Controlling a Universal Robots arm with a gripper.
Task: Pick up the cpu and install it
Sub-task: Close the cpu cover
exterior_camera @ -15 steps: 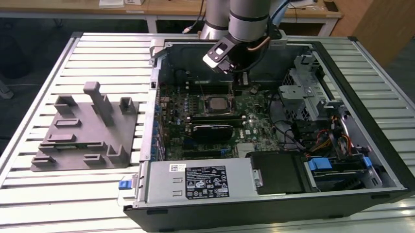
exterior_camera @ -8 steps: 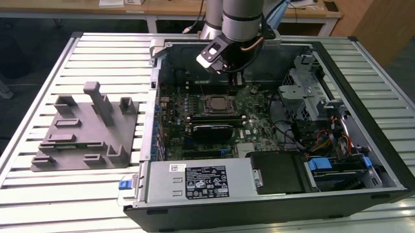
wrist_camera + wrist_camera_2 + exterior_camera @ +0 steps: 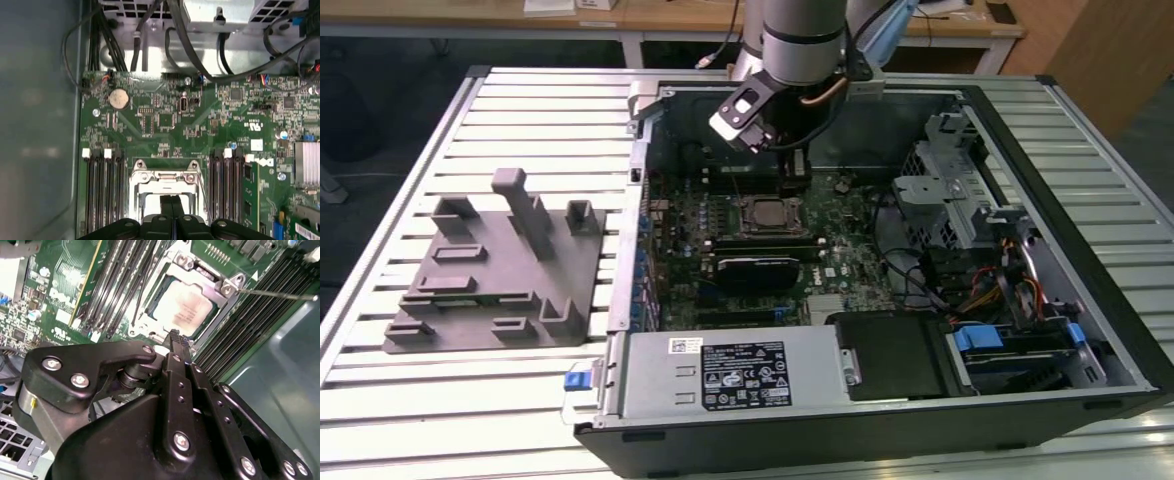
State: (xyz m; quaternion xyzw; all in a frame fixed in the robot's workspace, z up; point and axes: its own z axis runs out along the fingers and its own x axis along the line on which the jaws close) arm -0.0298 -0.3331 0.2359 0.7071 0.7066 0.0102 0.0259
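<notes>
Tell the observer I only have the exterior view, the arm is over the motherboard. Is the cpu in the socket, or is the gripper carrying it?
Observer: In the second wrist view the cpu lies flat inside the socket frame, silver top up.
Operator: So the gripper is empty?
Observer: Yes. The gripper is shut with nothing between its fingers, tips by the socket's edge.
Operator: Is the socket lever latched?
Observer: A thin metal lever runs out from the socket's corner across the memory slots. Latched or not, I cannot tell.
</notes>
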